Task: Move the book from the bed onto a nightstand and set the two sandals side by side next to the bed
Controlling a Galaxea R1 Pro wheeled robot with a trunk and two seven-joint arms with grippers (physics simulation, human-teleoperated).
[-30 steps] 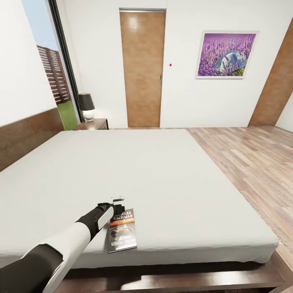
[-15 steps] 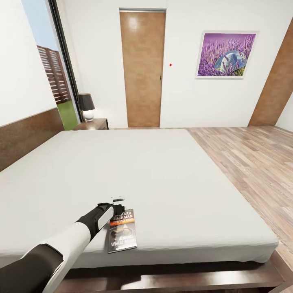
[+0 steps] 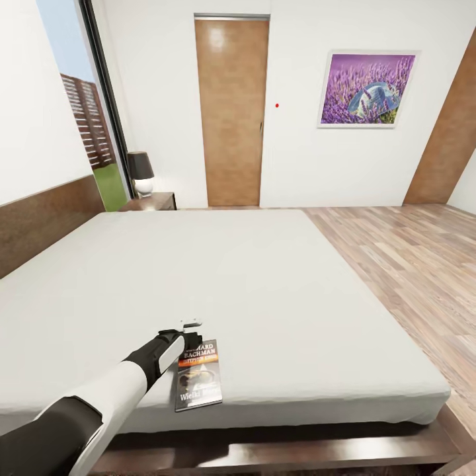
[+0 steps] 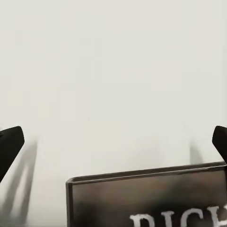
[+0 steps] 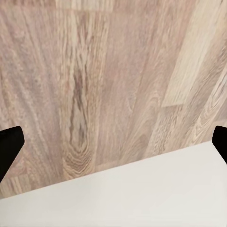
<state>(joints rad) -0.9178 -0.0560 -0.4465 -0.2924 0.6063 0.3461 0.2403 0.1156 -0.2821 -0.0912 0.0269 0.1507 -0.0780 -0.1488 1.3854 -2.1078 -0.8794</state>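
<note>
Your book (image 3: 198,375) is a thin paperback with a dark cover, an orange band and white lettering, lying flat near the near side edge of the bed (image 3: 264,291). Your left gripper (image 3: 190,334) sits at its top edge, fingers (image 4: 10,144) spread wide with the cover's corner between them, holding nothing. Your right gripper (image 5: 113,146) is spread wide too, over plank floor (image 5: 94,85).

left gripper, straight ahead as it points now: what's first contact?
Likely the mattress of the bed, just past the book's top edge. The left gripper is open, its tips straddling that edge; depth unclear.
</note>
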